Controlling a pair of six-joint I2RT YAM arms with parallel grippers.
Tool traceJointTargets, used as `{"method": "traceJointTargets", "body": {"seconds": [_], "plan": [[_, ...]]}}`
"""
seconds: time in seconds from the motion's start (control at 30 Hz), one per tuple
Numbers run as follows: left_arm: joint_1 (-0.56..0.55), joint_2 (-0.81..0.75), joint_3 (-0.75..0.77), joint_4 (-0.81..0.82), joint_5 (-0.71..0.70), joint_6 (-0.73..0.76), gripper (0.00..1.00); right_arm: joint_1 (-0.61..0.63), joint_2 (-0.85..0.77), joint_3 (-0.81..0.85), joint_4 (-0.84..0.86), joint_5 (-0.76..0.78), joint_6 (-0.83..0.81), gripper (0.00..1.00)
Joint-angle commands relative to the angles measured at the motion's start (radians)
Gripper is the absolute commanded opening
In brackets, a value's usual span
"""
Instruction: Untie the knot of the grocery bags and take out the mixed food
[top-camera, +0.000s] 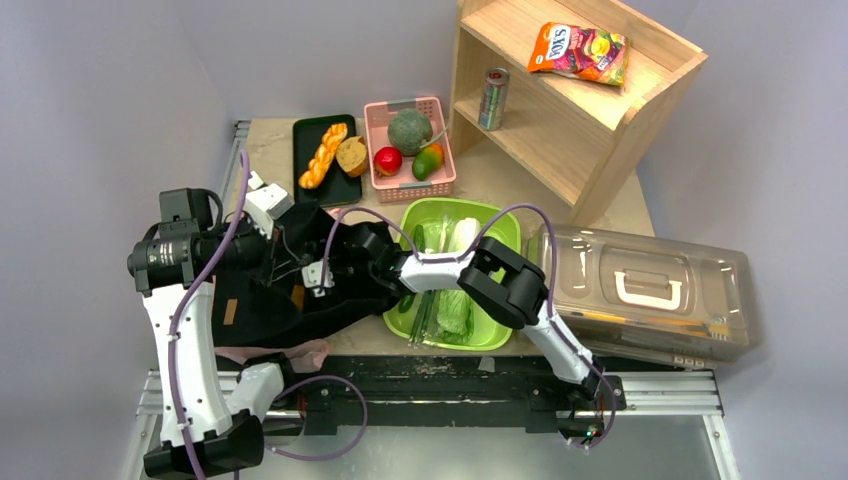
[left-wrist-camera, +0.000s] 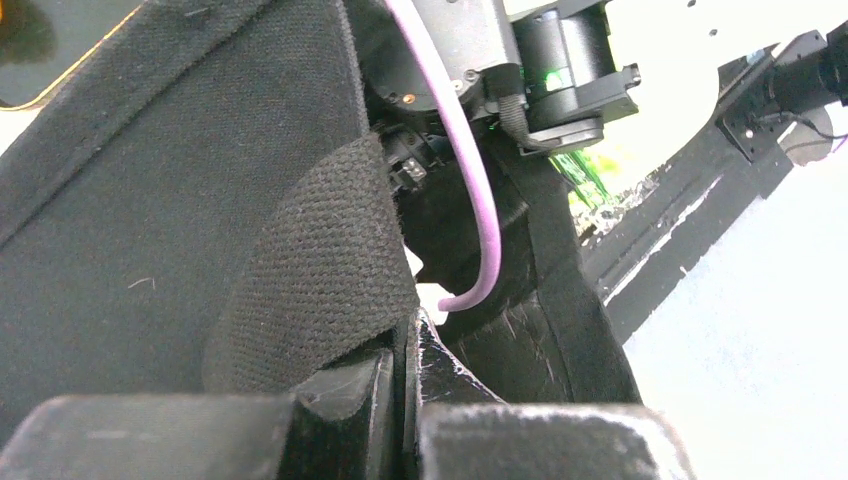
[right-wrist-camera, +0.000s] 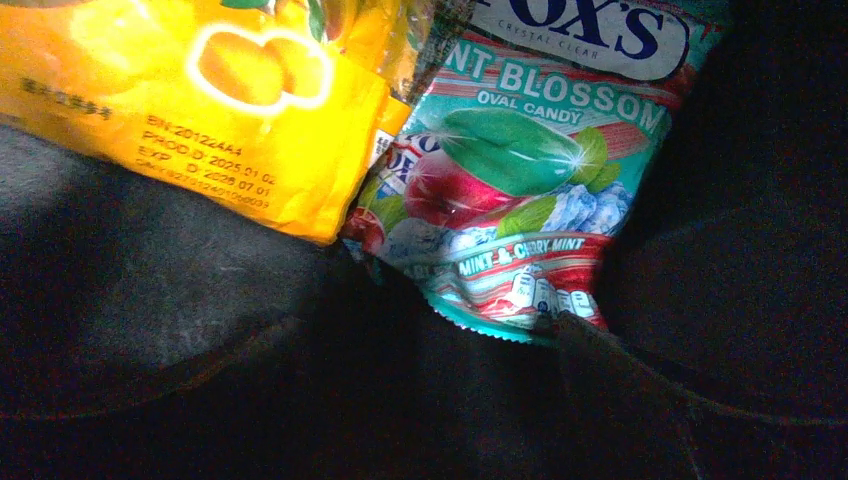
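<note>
Candy packets (right-wrist-camera: 520, 170) lie inside black bag (top-camera: 262, 310), near left edge of worktop, straight ahead of your right gripper (top-camera: 350, 250), the nearer arm; its fingers are wide open. Left gripper (left-wrist-camera: 405, 352) pinches bag strap (left-wrist-camera: 310, 260).

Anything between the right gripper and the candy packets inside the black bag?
Nothing visible. In the right wrist view the orange packet and the mint candy packet lie straight ahead on dark fabric, uncovered.
</note>
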Motion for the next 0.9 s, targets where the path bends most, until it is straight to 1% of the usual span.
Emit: {"method": "traceJointTargets", "body": {"seconds": [0.0, 0.07, 0.13, 0.17, 0.2, 0.23, 0.33, 0.4, 0.47, 0.53, 0.63, 0.8, 0.87], "plan": [[-0.075, 0.003, 0.056, -0.061, 0.088, 0.017, 0.0, 0.009, 0.073, 0.037, 0.005, 0.064, -0.099, 0.99], [-0.101, 0.009, 0.057, -0.079, 0.074, 0.016, 0.0, 0.01, 0.094, 0.065, -0.003, 0.073, -0.101, 0.99], [-0.112, 0.007, 0.051, -0.09, 0.064, 0.021, 0.0, 0.012, 0.109, 0.093, -0.019, 0.068, -0.109, 0.96], [-0.113, 0.007, 0.047, -0.09, 0.057, 0.024, 0.0, 0.014, 0.121, 0.115, -0.048, 0.058, -0.121, 0.93], [-0.113, 0.007, 0.045, -0.09, 0.049, 0.028, 0.0, 0.015, 0.132, 0.141, -0.086, 0.046, -0.141, 0.87], [-0.114, 0.008, 0.046, -0.088, 0.045, 0.032, 0.0, 0.015, 0.142, 0.164, -0.111, 0.04, -0.153, 0.78], [-0.112, 0.013, 0.047, -0.059, 0.023, 0.018, 0.0, 0.013, 0.16, 0.193, -0.12, 0.056, -0.157, 0.44], [-0.112, 0.013, 0.042, -0.044, 0.014, 0.018, 0.0, 0.012, 0.158, 0.195, -0.104, 0.08, -0.13, 0.28], [-0.113, 0.012, 0.031, -0.032, 0.003, 0.014, 0.0, 0.009, 0.139, 0.156, -0.041, 0.096, -0.086, 0.0], [-0.111, 0.006, 0.02, -0.03, -0.013, 0.017, 0.0, 0.001, 0.097, 0.092, 0.091, 0.096, -0.021, 0.0], [-0.111, -0.013, 0.008, -0.017, -0.058, 0.03, 0.0, -0.023, 0.002, 0.001, 0.194, 0.061, 0.085, 0.0], [-0.112, -0.061, -0.039, 0.026, -0.143, 0.078, 0.0, -0.057, -0.194, -0.189, 0.296, -0.035, 0.236, 0.0], [-0.111, -0.075, -0.056, 0.03, -0.147, 0.102, 0.0, -0.064, -0.257, -0.246, 0.292, -0.08, 0.263, 0.0]]}}
